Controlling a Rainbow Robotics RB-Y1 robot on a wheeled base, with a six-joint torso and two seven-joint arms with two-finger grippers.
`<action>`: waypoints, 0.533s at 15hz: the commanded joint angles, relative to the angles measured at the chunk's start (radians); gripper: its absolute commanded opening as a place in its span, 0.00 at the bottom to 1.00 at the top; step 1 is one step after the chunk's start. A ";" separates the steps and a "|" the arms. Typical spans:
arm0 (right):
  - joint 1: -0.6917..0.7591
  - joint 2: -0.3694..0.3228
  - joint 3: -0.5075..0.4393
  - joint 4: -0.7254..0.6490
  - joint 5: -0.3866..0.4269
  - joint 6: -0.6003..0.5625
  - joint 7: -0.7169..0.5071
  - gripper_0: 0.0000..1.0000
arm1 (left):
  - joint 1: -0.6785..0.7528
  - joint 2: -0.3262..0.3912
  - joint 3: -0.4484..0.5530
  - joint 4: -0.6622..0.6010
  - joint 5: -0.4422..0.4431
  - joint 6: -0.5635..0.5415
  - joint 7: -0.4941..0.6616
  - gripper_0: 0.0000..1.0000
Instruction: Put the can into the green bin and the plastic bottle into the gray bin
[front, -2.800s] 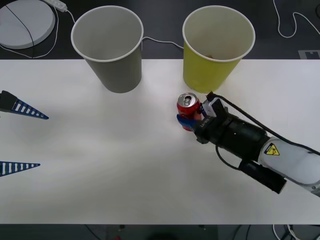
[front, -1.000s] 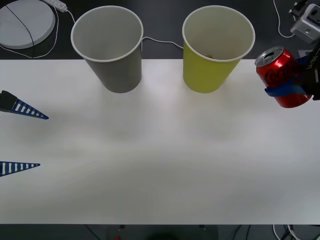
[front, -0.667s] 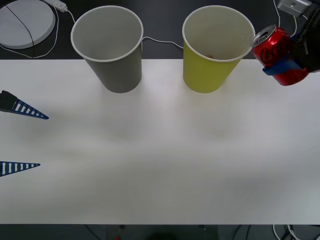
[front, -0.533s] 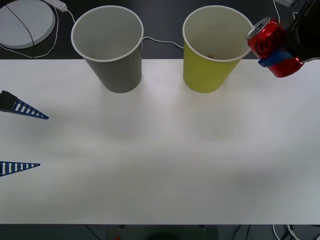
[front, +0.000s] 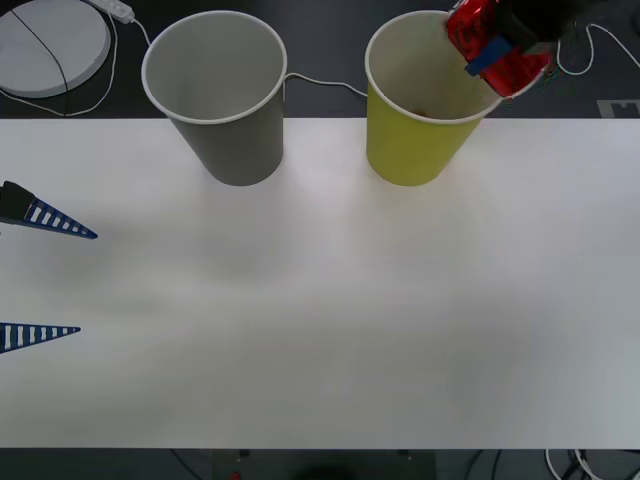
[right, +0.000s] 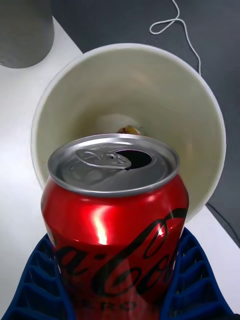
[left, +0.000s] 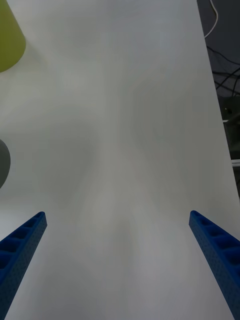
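Red can (front: 492, 42) hangs tilted over the green bin's (front: 420, 140) rim in your front view, right pincer (front: 505, 52) clamped on it, not yet dropped; gray bin (front: 225, 120) stands beside. Right wrist: "Coca-Cola Zero" lettering shows. Left wrist: your left pincer (left: 120, 260) idles, spread apart, over the counter (left: 125, 125); the bottle step remains.

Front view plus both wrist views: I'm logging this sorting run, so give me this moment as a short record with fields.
can: red, tilted, held above the green bin's open mouth
right gripper: shut on the can, over the bin's right rim
green bin: upright on the table, something small lying at its bottom
gray bin: upright, to the left of the green bin
left gripper: open, parked over the table's left edge
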 joint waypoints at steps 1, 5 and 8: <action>-0.067 0.097 0.027 0.133 0.082 0.002 0.027 0.00 | 0.000 0.000 0.000 0.000 0.000 0.000 0.000 1.00; -0.138 0.192 0.066 0.302 0.159 0.048 0.078 0.00 | 0.000 0.000 0.000 0.000 0.000 0.000 0.000 1.00; -0.145 0.210 0.071 0.331 0.174 0.053 0.104 0.00 | 0.000 0.000 0.000 0.000 0.000 0.000 0.000 1.00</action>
